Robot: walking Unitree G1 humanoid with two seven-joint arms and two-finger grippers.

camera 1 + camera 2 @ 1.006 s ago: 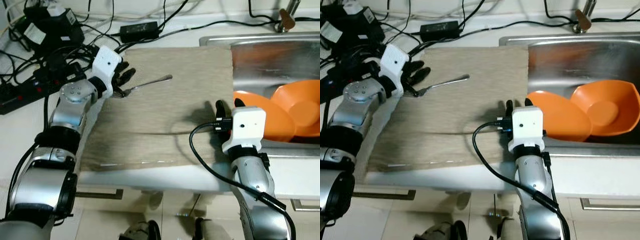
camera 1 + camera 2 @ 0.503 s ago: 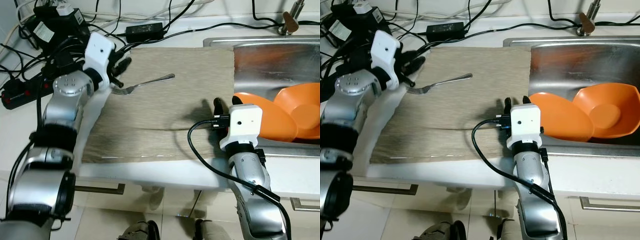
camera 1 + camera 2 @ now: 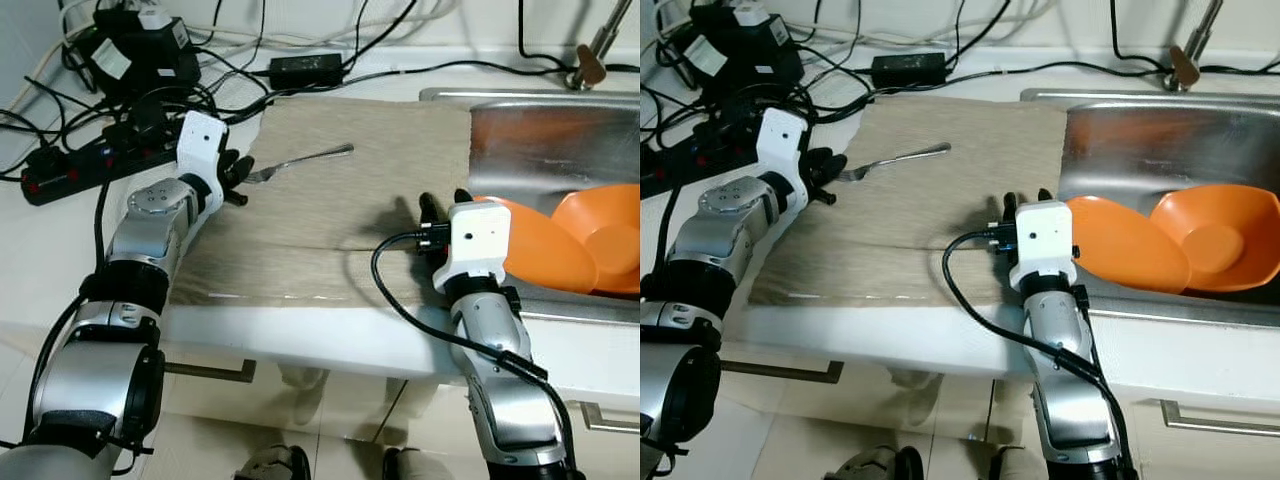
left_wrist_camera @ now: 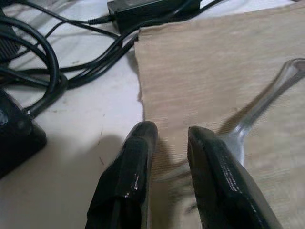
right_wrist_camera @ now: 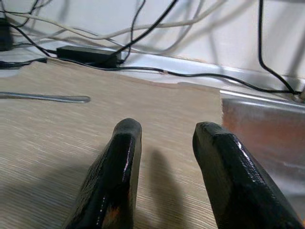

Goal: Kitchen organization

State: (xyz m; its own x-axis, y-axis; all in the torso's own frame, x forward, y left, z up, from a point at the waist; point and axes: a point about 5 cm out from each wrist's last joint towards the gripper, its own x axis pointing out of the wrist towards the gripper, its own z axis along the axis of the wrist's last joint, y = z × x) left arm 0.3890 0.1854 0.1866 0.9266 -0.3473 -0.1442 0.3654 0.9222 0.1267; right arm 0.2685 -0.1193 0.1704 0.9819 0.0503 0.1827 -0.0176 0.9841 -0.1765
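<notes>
**Fork still on the mat, left pincer near its tines**

While the fork [image 3: 300,161] lies on the beige mat [image 3: 340,230] near its back left corner, the left pincer [image 4: 164,136] is reaching for it at the mat's left edge, fingers slightly apart, holding nothing. The right pincer [image 5: 164,131], open and empty, hovers beside the sink [image 3: 540,130] with the orange bowls [image 3: 590,235]; the fork seems next.

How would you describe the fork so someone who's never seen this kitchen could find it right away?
Start at the beige cloth spread on the counter left of the steel sink. Near its far left corner lies the fork, beside the left gripper. It is the one thin silver piece of cutlery there; its neighbours are black cables.
</notes>
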